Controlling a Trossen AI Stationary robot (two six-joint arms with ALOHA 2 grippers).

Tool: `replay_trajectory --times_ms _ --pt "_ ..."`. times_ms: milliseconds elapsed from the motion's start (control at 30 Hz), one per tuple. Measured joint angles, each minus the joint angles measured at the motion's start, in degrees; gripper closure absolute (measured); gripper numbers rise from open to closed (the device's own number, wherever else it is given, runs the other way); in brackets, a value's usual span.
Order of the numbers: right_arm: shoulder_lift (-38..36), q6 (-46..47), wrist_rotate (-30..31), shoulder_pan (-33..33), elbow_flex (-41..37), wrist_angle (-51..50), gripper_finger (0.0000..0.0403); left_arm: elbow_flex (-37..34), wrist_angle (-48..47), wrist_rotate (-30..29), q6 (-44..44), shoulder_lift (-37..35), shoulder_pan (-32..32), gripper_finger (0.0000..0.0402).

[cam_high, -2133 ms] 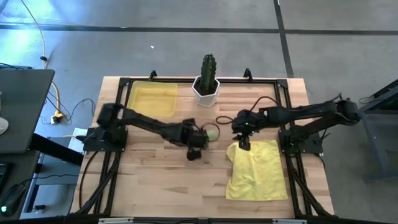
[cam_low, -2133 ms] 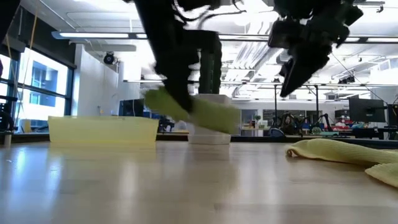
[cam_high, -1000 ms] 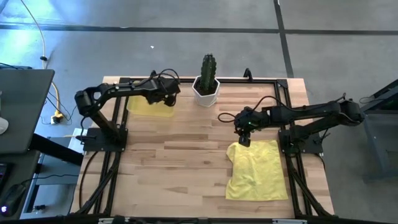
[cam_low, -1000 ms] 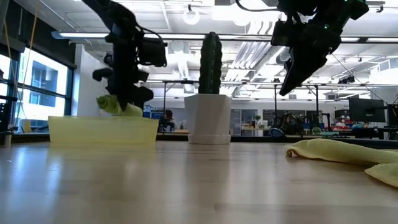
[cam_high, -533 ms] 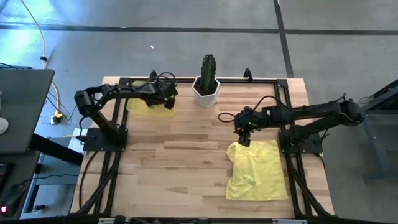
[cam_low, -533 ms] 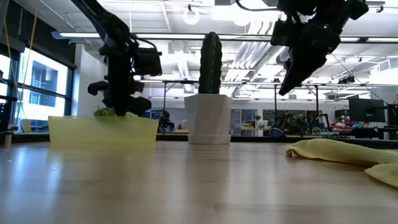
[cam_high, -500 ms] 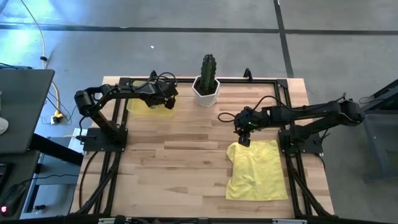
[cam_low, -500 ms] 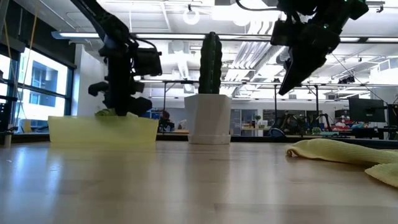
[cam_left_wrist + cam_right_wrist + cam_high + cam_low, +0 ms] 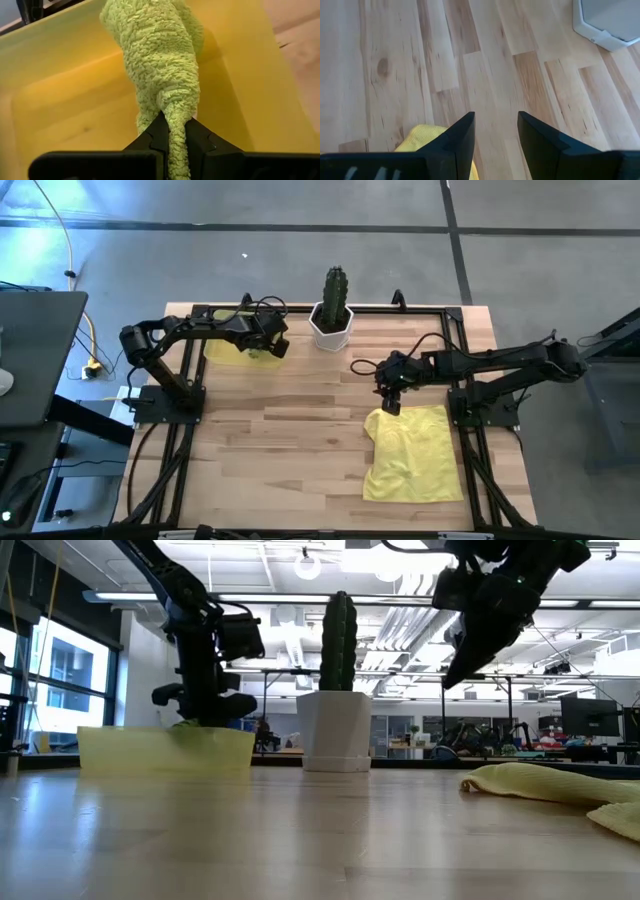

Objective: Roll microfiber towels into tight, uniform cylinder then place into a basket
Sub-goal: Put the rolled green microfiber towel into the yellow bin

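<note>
Green towel, rolled into a fuzzy bundle, pinched at its near end between the left gripper's fingers, jaws nearly closed on the cloth. Hangs inside the basket, far end resting against the yellow floor and back wall in the left wrist view. From above, only a sliver of green visible under the gripper, over the basket's right part, at the table's far left corner. In the low view, a tuft of green peeking just above the basket's rim, left gripper straight above it. Just right of the basket, white pot with cactus, near but apart. Yellow towel spread loose and rumpled on the table's right side, unrolled, well apart from the basket; in the low view, a low crumpled heap on the wood. Right gripper held above the yellow towel's far left corner, clear of the cloth in the low view; jaws parted, empty, bare wood between the fingers in the right wrist view, a yellow edge beside one finger and a corner of the pot farther off.
</note>
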Motion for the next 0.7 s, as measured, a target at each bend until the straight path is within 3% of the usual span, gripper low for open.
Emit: replay_trajectory --times_ms 700 --pt "0.0 0.0 0.0 0.0 0.0 0.6 0.0261 0.0 4.3 1.6 -2.3 4.4 -0.6 0.0371"
